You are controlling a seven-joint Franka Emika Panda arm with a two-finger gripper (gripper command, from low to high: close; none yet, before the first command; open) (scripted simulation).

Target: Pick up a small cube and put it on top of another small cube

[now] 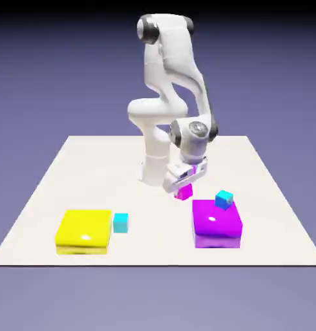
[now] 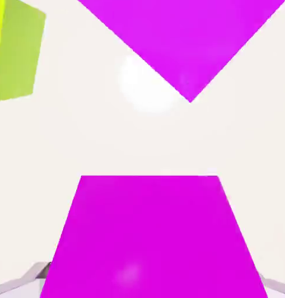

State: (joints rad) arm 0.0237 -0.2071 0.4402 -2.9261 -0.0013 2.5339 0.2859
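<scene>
Pink cube (image 1: 184,191): tiny, rigid, likely light, smooth-faced; best held on two flat opposite sides. Pinched in the pincer (image 1: 182,187), seemingly just above the table (image 1: 70,168), beside the purple block (image 1: 216,223). Cyan cube (image 1: 224,199): corner-forward, atop that block. Second cyan cube (image 1: 121,222) beside the yellow block (image 1: 83,230). Plain violet backdrop.

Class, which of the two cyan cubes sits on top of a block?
The cyan cube on the purple block; the other cyan cube rests on the table beside the yellow block.

no readable text, no labels, no numbers, no signs anywhere
</scene>
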